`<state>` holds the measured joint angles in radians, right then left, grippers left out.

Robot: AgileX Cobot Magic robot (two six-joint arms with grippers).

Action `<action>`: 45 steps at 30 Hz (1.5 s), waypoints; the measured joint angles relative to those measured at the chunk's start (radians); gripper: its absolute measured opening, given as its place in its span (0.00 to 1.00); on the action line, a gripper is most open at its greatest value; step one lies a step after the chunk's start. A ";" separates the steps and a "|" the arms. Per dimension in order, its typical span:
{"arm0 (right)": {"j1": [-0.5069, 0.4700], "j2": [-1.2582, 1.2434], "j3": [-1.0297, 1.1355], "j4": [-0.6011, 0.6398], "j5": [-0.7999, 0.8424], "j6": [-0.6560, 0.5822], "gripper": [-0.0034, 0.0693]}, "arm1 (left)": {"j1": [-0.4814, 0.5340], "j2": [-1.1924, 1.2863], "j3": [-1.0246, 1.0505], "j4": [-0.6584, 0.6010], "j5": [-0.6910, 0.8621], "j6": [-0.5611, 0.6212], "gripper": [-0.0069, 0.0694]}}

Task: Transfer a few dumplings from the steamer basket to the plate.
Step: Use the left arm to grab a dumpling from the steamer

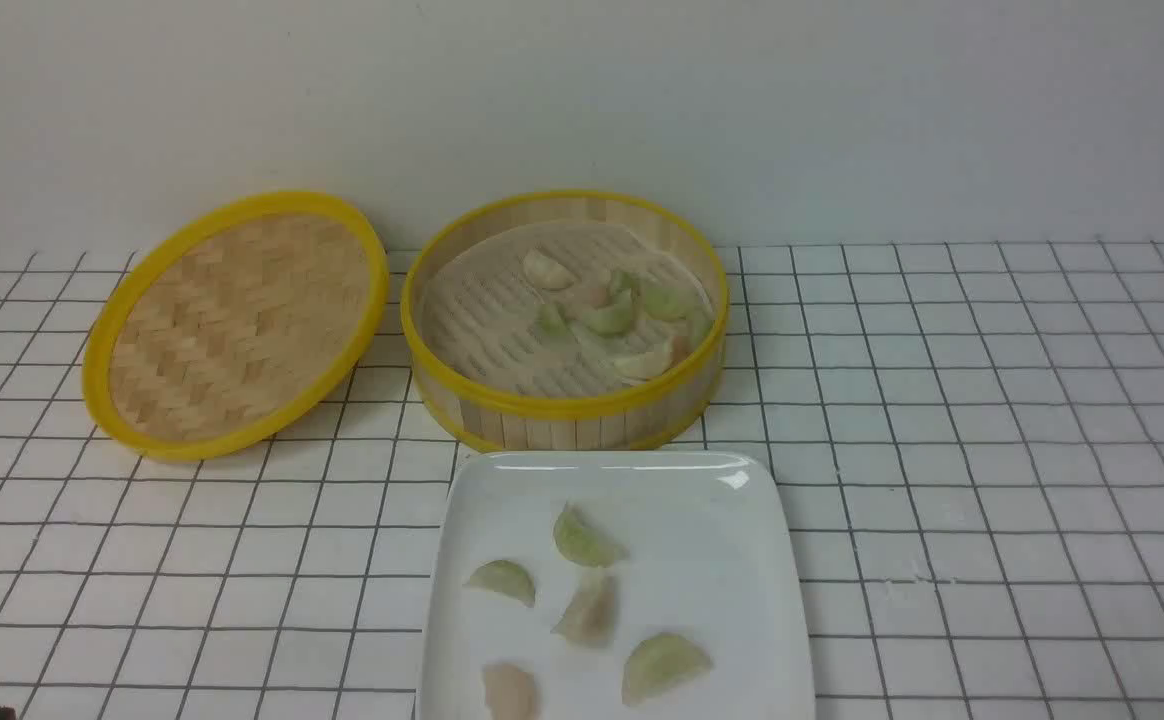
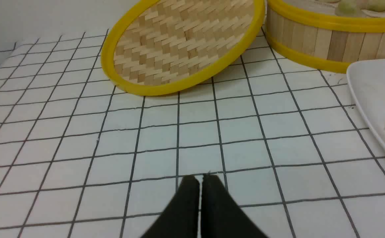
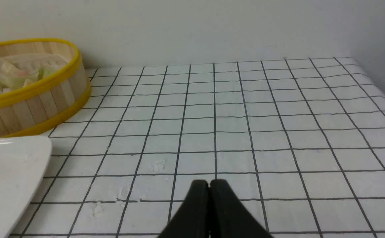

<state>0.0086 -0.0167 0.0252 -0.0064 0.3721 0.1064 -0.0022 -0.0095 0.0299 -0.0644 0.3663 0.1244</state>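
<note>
five dumplings (image 1: 587,540) are seen lying apart on the glossy white square plate (image 1: 732,580), which sits just in front of the steamer basket (image 1: 562,412). a further cluster (image 1: 610,314) is found on the pale perforated liner (image 1: 487,320) inside, gathered toward the basket's right. the dumplings are judged light, soft, probably slick or a little tacky, and easily torn or squashed. each is best taken across its plump belly with a gentle pinch, not by the thin pleated edge. the basket's slatted bamboo wall looks stiff between its yellow rims, and the woven lid (image 1: 232,320) is seen tilted just beside it. the left gripper (image 2: 200,181) and right gripper (image 3: 209,183) are each closed tip to tip on nothing, low over the checked cloth (image 3: 245,115).
</note>
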 joint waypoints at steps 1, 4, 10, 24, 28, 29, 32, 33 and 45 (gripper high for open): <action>0.000 0.000 0.000 0.000 0.000 0.000 0.03 | 0.000 0.000 0.000 0.000 0.000 0.000 0.08; 0.000 0.000 0.000 0.000 0.000 0.000 0.03 | 0.000 0.000 0.000 0.000 0.000 0.000 0.08; 0.000 0.000 0.000 0.000 0.000 0.000 0.03 | 0.000 0.000 0.000 0.000 0.000 0.000 0.08; 0.000 0.000 0.000 0.000 0.000 0.000 0.03 | 0.000 0.000 0.000 0.000 0.001 0.000 0.08; 0.000 0.000 0.000 0.000 0.000 0.000 0.03 | 0.000 0.000 0.000 0.000 0.001 0.000 0.08; 0.000 0.000 0.000 0.000 0.000 0.000 0.03 | 0.000 0.000 0.000 0.000 0.001 0.000 0.08; 0.000 0.000 0.000 0.000 0.000 0.000 0.03 | 0.000 0.000 0.000 0.000 0.001 0.000 0.08; 0.000 0.000 0.000 0.000 0.000 0.000 0.03 | 0.000 0.000 0.000 0.000 0.001 0.000 0.08; 0.000 0.000 0.000 0.000 0.000 0.000 0.03 | 0.000 0.000 0.000 -0.251 -0.130 -0.079 0.08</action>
<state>0.0086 -0.0167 0.0252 -0.0064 0.3721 0.1064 -0.0022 -0.0095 0.0299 -0.3155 0.2364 0.0451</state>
